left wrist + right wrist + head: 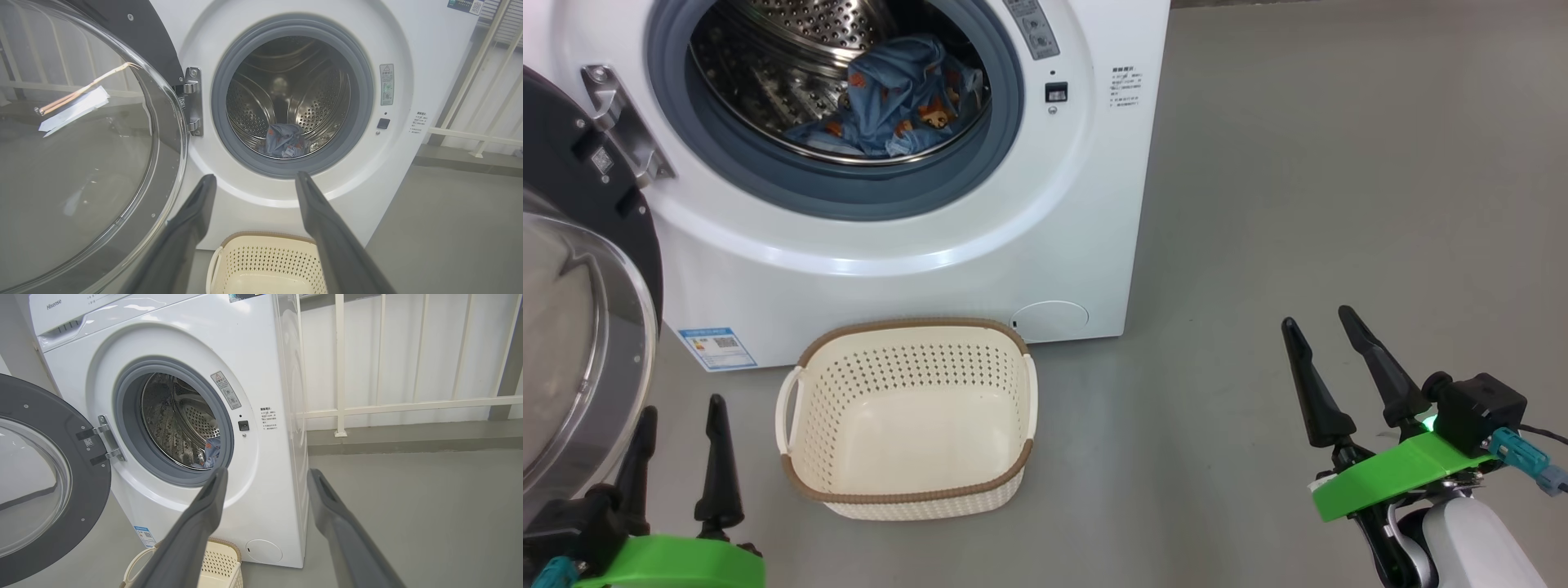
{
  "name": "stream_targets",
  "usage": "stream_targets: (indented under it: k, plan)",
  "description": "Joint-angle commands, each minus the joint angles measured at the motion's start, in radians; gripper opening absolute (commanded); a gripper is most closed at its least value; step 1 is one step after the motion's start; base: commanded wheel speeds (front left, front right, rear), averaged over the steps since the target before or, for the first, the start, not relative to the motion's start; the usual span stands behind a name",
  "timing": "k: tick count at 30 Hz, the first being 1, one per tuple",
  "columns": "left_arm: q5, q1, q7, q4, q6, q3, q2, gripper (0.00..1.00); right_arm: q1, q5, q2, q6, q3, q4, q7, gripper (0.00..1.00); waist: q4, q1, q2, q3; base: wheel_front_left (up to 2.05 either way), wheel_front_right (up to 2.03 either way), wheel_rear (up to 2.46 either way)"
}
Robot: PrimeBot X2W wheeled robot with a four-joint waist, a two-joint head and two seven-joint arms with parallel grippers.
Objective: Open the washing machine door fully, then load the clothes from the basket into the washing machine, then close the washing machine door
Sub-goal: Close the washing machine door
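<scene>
Loading appears complete: clothes lie in the drum of the washing machine; basket stands empty just before it. The washing machine door stands swung wide beside it, awaiting closure. Left claw and right claw are spread, holding nothing, free for that step.

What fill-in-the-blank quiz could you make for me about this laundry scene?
1. The blue printed clothes lie inside the washing machine, in its steel ____.
2. The basket on the floor in front of it is ____.
3. The washing machine door stands ____.
4. The left tool and the right tool each hold ____.

Missing words: drum; empty; open; nothing.
</scene>
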Motion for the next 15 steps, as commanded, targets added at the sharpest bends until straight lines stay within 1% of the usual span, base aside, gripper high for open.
stream_targets:
  k: [1,15]
  plan:
    - [0.015,-0.02,-0.006,-0.019,-0.003,0.04,0.019,1.0,0.005,0.008,-0.001,0.002,0.019,-0.022,-0.005,1.0,0.0,0.0,0.0,-0.001,0.0,0.0,0.0]
    - [0.024,-0.021,-0.006,-0.011,-0.007,0.048,0.013,1.0,0.006,0.011,-0.003,0.002,0.021,-0.017,-0.005,1.0,0.004,0.0,0.0,-0.005,0.0,0.0,0.0]
